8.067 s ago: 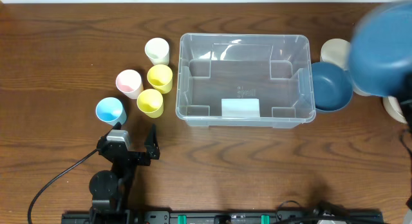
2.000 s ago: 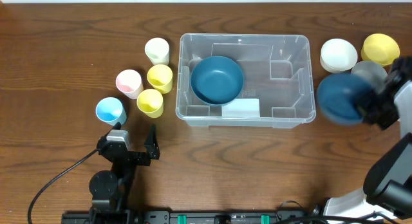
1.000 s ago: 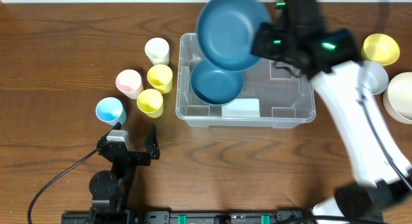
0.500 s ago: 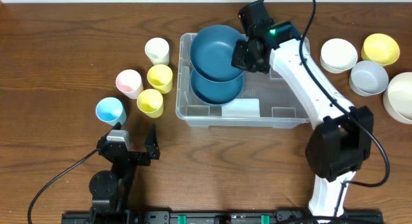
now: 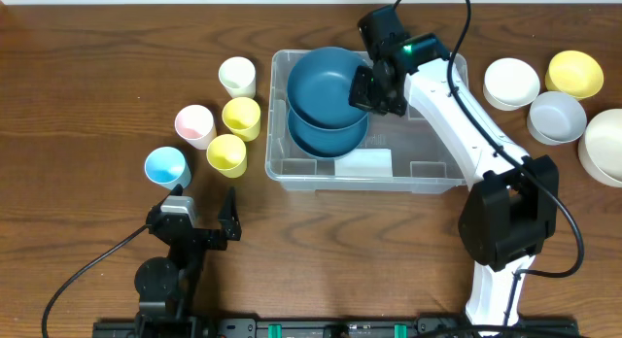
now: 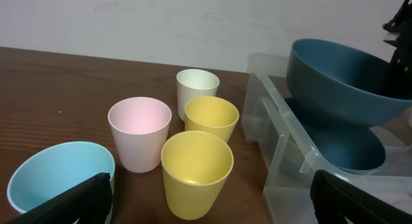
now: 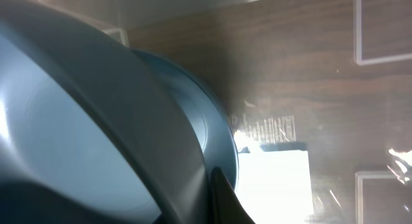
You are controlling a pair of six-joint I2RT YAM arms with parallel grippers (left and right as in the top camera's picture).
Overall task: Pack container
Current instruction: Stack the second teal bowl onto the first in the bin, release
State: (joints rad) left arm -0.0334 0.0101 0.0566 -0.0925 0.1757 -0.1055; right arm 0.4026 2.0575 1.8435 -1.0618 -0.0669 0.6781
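The clear container stands mid-table with a white label at its front wall. A dark blue bowl lies in its left half. My right gripper is shut on the rim of a second dark blue bowl and holds it tilted just above the first one. In the right wrist view the held bowl fills the left, the lower bowl behind it. In the left wrist view the held bowl hangs over the container. My left gripper is open and empty at the front left.
Cups stand left of the container: white, pink, two yellow, light blue. Bowls sit at the right: white, yellow, grey, cream.
My right gripper fetched a second blue bowl from the right, swung it over the container and has lowered it well down toward the bowl inside. The left arm has not moved.
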